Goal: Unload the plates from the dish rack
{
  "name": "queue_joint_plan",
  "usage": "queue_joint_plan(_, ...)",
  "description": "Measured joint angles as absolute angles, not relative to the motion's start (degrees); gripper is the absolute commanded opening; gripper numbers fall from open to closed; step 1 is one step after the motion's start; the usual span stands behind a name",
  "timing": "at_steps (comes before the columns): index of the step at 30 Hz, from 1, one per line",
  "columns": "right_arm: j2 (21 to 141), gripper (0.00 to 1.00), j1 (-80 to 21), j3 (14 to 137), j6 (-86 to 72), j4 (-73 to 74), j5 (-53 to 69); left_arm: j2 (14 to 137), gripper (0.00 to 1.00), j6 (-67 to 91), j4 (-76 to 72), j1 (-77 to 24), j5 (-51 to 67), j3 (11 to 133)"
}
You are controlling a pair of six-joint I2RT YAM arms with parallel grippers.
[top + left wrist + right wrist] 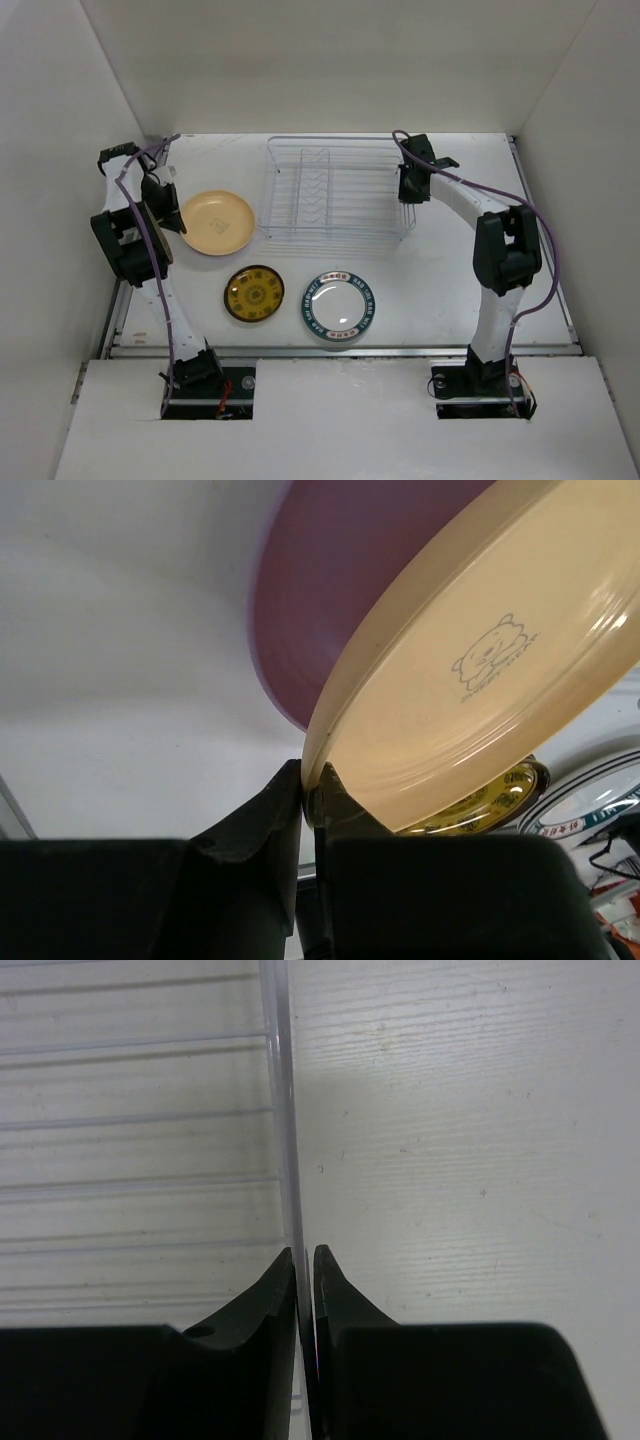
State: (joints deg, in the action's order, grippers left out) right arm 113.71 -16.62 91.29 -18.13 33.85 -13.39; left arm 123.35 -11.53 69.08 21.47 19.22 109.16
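Tan plate (pixel 480 680) rim pinched in left gripper (pixel 312 780); right gripper (pixel 305 1256) clamps dish rack (pixel 284 1110) edge wire.

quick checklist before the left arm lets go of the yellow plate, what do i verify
1. The silver wire dish rack holds no plates: ok.
2. The left gripper has its jaws pinched on the rim of the tan-yellow round plate: ok.
3. That plate rests fully on the lilac round plate: no.
4. The right gripper has its jaws shut on the rack's wire edge: ok.
5. The dark-rimmed orange-centred plate and the teal-rimmed white plate lie apart from the tan one: ok.
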Motion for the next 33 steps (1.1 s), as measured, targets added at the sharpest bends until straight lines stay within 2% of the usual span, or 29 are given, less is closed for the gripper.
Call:
queue_joint_plan(4,113.7,0.0,-16.6,91.4,-17.6,33.8,-13.3,123.6,0.0,-11.4,69.0,21.5,19.1,111.6)
queue_joint_plan(7,113.7,0.02,-16.6,91.4,-17.6,33.8,-13.3,124.0,0.15,-11.4,68.8,21.5,18.8,111.7)
queue_joint_plan(8,113.7,0.04,-16.6,91.4,-17.6,33.8,-13.2,124.1,0.21,-11.5,68.8,21.5,18.8,111.7)
queue_joint_plan(9,113.7,0.05,-16.6,91.4,-17.6,33.8,-13.2,124.3,0.38,-11.7,68.9,21.5,18.8,111.7)
queue_joint_plan(13,113.7,0.11,-16.6,91.4,-17.5,33.9,-13.2,124.9,0.69,-12.8,69.9,21.5,18.9,111.7)
queue_joint_plan(14,113.7,0.12,-16.6,91.5,-17.5,33.9,-13.2,125.1,0.8,-13.1,70.2,21.5,18.9,111.7)
queue_joint_plan(17,113.7,0.13,-16.6,91.8,-17.5,34.1,-13.2,125.2,0.9,-13.5,70.6,21.5,18.9,111.7)
queue_joint_plan(18,113.7,0.16,-16.6,91.9,-17.5,34.1,-13.2,125.1,1.0,-13.6,70.6,21.5,19.0,111.7)
queue_joint_plan(20,113.7,0.28,-16.6,92.1,-17.6,34.3,-13.4,125.0,1.0,-13.7,70.5,21.5,19.0,111.7)
queue_joint_plan(21,113.7,0.47,-16.6,92.2,-17.6,34.2,-14.2,124.9,1.0,-13.8,70.5,21.5,18.8,111.7)
queue_joint_plan(24,112.9,0.63,-16.5,92.9,-17.6,34.3,-16.6,123.2,1.0,-13.2,70.1,21.5,17.5,111.7)
queue_joint_plan(25,112.1,0.75,-16.4,93.2,-17.6,34.3,-17.3,122.0,1.0,-12.9,69.7,21.5,16.8,111.7)
queue_joint_plan(29,106.1,0.94,-16.2,93.4,-17.6,34.4,-19.1,113.9,1.0,-9.6,66.3,21.5,11.2,111.7)
queue_joint_plan(30,104.1,0.94,-16.2,93.6,-17.6,34.4,-19.5,111.6,1.0,-8.5,65.3,21.5,9.4,111.6)
queue_joint_plan(31,101.9,1.0,-16.2,93.9,-17.5,34.5,-19.8,108.7,1.0,-7.2,64.1,21.5,6.9,111.6)
queue_joint_plan(33,97.5,1.0,-16.2,94.4,-17.6,34.6,-20.5,102.9,1.0,-4.8,61.8,21.5,1.2,111.6)
